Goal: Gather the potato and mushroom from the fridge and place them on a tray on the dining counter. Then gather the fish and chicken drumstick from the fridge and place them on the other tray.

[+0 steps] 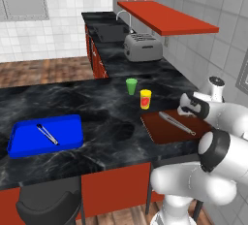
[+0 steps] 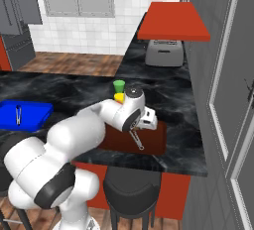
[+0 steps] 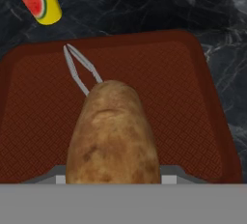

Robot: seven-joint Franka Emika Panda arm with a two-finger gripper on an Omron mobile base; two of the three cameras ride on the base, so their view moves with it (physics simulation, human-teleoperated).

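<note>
The dining counter (image 1: 58, 103) fills the middle of the left base view. A blue tray (image 1: 46, 135) sits at lower left with tongs (image 1: 47, 134) on it. A dark red tray (image 3: 193, 102) sits in the middle of the hand view. The potato (image 3: 113, 136) is at the bottom middle there, pinched in the jaws of the gripper (image 1: 186, 106) above that tray. A yellow cup (image 1: 145, 99) and green cup (image 1: 131, 86) stand near.
</note>
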